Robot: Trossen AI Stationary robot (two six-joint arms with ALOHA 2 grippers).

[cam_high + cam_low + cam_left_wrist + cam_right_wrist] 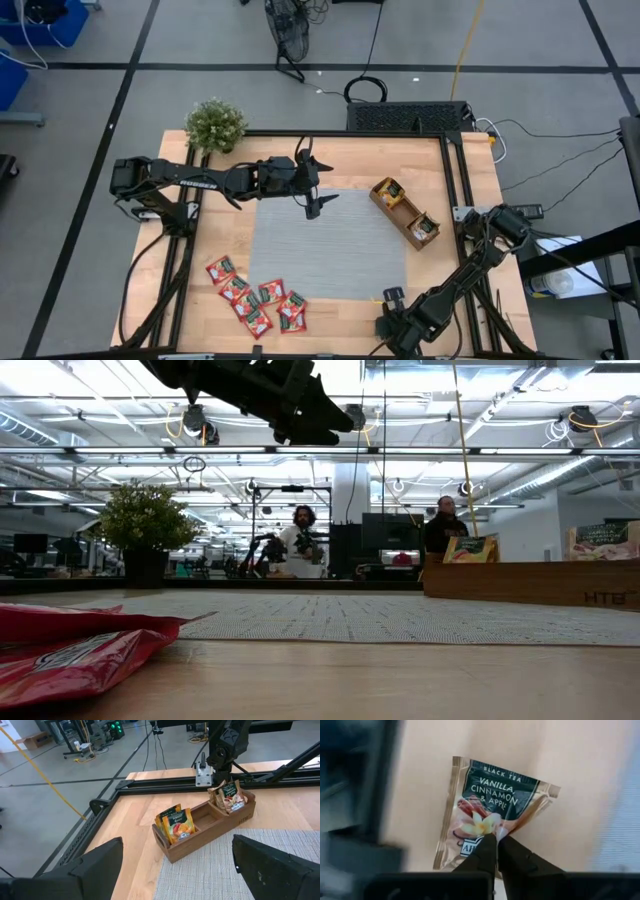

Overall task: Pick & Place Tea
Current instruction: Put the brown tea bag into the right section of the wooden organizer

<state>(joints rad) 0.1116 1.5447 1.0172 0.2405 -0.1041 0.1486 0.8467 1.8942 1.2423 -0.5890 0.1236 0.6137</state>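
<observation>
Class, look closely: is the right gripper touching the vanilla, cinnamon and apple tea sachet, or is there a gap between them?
Touching. In the right wrist view, the right gripper has its fingers closed together on the lower edge of the pale and dark green tea sachet, puckering the foil there.

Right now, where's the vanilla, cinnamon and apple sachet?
The vanilla, cinnamon and apple sachet is pinched in the right gripper, over bare wood at the table's near edge, just off the grey mat's corner.
</observation>
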